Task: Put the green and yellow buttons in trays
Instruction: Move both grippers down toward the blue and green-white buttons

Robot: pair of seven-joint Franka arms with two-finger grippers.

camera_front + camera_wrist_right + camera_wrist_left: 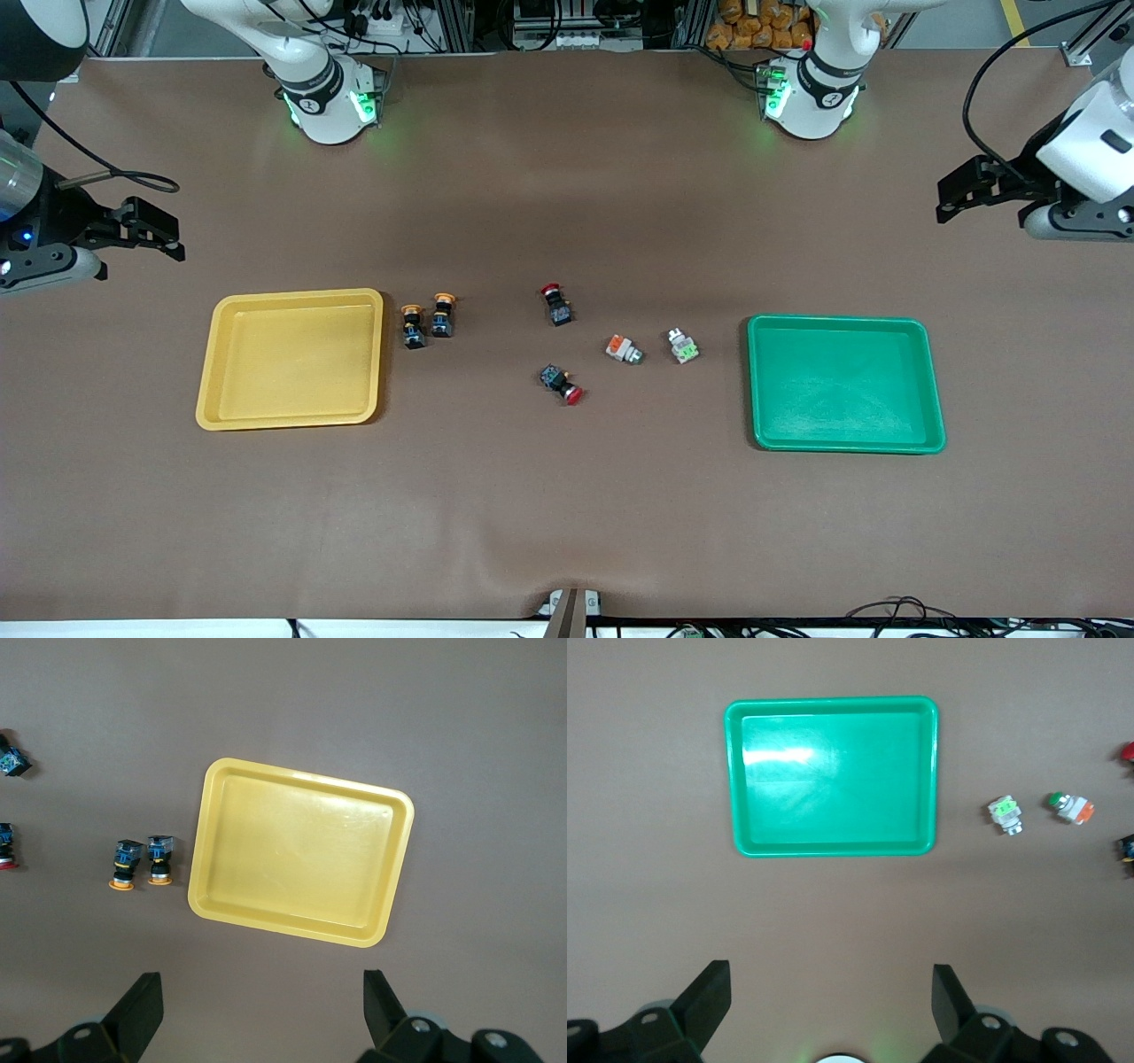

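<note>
From the high front camera, the brown table (567,496) carries two trays well apart. The yellow tray (292,416) lies toward the right arm's end, the green tray (846,443) toward the left arm's end, both about midway between the table's long edges. Just beside the yellow tray stand two yellow-capped buttons (429,319), side by side. Near the table's middle lie two red-capped switches (558,306), one nearer the camera than the other. Between them and the green tray sit the orange-block button (624,349) and the lime-green-block button (683,346), close together and apart from the tray. The right gripper (151,232) hangs over the table's edge at the right arm's end, fingers spread and empty. The left gripper (961,190) hangs over the edge at the left arm's end, also spread and holding nothing.

In the left wrist view, the left gripper (831,992) shows wide-apart fingers above bare table, with the green tray (833,849) below, empty. The lime-green-block button (1005,814) and orange-block button (1073,807) lie beside it.

In the right wrist view, the right gripper (263,997) stands open too, over the empty yellow tray (292,921), with the yellow-capped buttons (143,863) just beside its rim.
</note>
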